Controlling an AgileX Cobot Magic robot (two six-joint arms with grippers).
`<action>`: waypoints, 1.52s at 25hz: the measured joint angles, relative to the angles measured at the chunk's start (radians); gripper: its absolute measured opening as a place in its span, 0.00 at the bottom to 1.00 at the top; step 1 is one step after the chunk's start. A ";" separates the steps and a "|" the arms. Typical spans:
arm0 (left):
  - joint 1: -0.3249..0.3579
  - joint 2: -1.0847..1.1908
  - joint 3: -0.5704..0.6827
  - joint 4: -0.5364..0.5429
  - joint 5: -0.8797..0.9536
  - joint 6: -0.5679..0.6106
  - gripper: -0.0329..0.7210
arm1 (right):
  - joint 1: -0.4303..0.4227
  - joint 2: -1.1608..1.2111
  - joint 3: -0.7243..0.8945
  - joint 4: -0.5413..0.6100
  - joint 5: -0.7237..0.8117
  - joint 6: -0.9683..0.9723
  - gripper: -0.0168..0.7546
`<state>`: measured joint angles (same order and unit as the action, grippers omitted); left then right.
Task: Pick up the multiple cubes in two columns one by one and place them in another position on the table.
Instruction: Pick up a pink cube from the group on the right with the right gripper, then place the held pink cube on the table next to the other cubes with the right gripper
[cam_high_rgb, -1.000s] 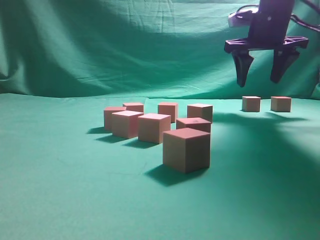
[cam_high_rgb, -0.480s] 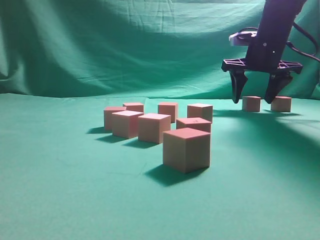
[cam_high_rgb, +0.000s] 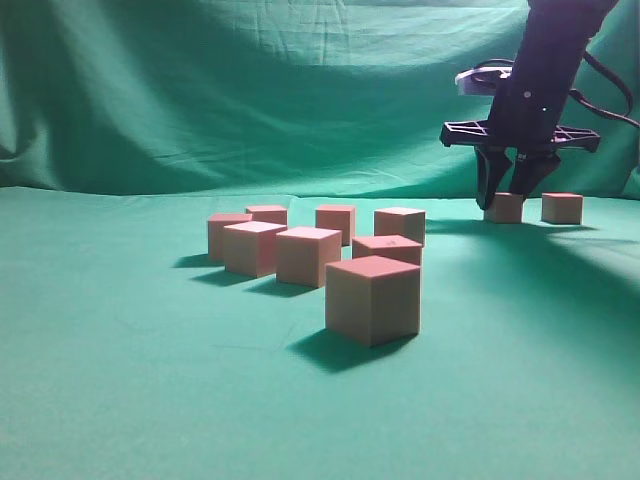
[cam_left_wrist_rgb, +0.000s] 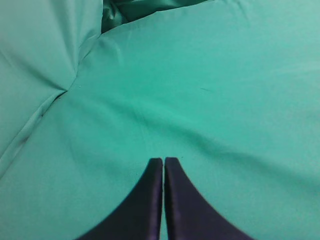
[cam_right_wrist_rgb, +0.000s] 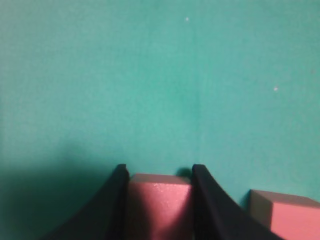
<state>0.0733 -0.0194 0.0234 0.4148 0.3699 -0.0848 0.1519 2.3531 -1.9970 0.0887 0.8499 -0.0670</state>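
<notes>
Right jaws clamped on a far cube

My right gripper (cam_right_wrist_rgb: 156, 172) pinches a cube (cam_right_wrist_rgb: 159, 202) resting near the table's (cam_high_rgb: 150, 400) far right edge, another cube (cam_high_rgb: 562, 207) just beside it; eight cubes (cam_high_rgb: 310, 255) cluster mid-table; my left gripper (cam_left_wrist_rgb: 163, 161) hangs closed, empty.

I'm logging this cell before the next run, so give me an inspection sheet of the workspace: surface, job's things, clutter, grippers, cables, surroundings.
Surface: table covered in wrinkled green cloth.
Job's things: a group of eight cubes at the centre, the nearest cube standing apart in front; two more at the far right, a far cube under the gripper and its neighbour beside it.
Clutter: nothing seen.
Grippers: right gripper is down on the far cube, a finger against each side in the wrist view; left gripper shut, empty, above bare cloth.
Cables: black cable looping off the right arm.
Surroundings: draped green backdrop.
</notes>
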 joint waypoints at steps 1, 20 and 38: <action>0.000 0.000 0.000 0.000 0.000 0.000 0.04 | 0.000 0.002 -0.005 0.000 0.015 0.000 0.35; 0.000 0.000 0.000 0.000 0.000 0.000 0.04 | 0.141 -0.489 -0.055 0.114 0.398 -0.053 0.35; 0.000 0.000 0.000 0.000 0.000 0.000 0.04 | 0.607 -0.896 0.836 0.265 0.099 -0.434 0.35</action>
<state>0.0733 -0.0194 0.0234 0.4148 0.3699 -0.0848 0.7591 1.4572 -1.1611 0.3541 0.9491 -0.5009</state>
